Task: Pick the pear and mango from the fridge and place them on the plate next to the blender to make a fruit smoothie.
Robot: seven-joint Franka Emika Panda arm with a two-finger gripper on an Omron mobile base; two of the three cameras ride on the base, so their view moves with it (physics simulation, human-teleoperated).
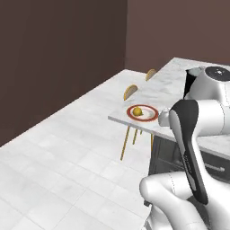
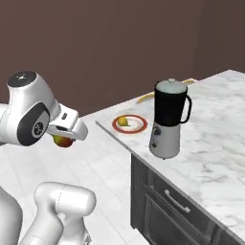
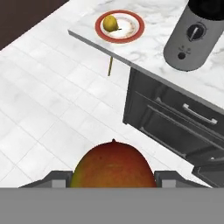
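The mango [image 3: 113, 165], mottled red and orange, sits between my fingertips in the hand view; my gripper [image 3: 113, 177] is shut on it. From the right base view the mango [image 2: 63, 141] hangs under the hand at the left, above the floor and short of the counter. The yellow pear [image 1: 138, 111] lies on the red-rimmed plate [image 1: 150, 117] near the counter's corner; the pear [image 3: 110, 22] and plate [image 3: 133, 30] also show at the hand view's top. The blender [image 2: 169, 119] stands just right of the plate [image 2: 139, 127].
The marble counter [image 2: 210, 143] has dark drawers [image 3: 175, 118] below its front. Wooden stools [image 1: 130, 92] stand along the counter's far side. White tiled floor [image 1: 67, 157] spreads out to the left. A dark brown wall closes the back.
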